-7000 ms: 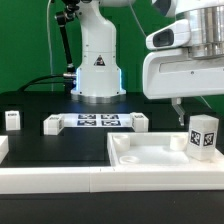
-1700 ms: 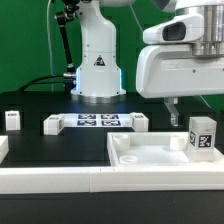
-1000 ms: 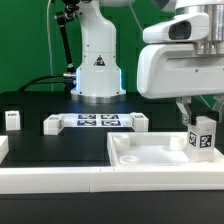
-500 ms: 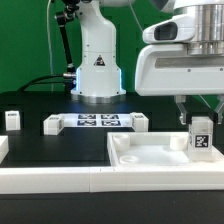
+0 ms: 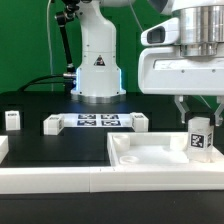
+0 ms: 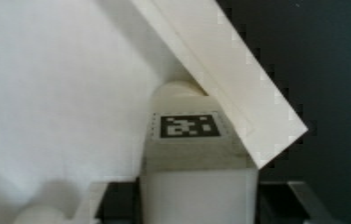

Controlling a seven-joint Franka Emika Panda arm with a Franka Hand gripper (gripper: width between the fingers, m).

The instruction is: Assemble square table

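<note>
The hand [image 5: 200, 118] is gripping the upright tagged leg [image 5: 199, 138] by the square table slab [image 5: 140, 150].

Arm base [image 5: 96, 50]: white, smooth, rounded column; stood well apart from the hand.
Base marking [image 5: 98, 62]: black triangular warning sign on the column's front, with small dark print below; print too small to read.
Base light [image 5: 97, 90]: blue-lit band round the column's foot.
Cables [image 5: 57, 40]: black, thin, running down the column's side farthest from the hand.
Hand housing [image 5: 180, 72]: wide, glossy white box with rounded corners.
Wrist [image 5: 200, 18]: pale grey-white cylinder directly above the hand housing.
Side module [image 5: 157, 36]: grey, rounded piece at the housing's upper edge.
Gripper [image 5: 200, 113]: two slim grey fingers [image 5: 182, 108] projected from the housing's underside.
</note>
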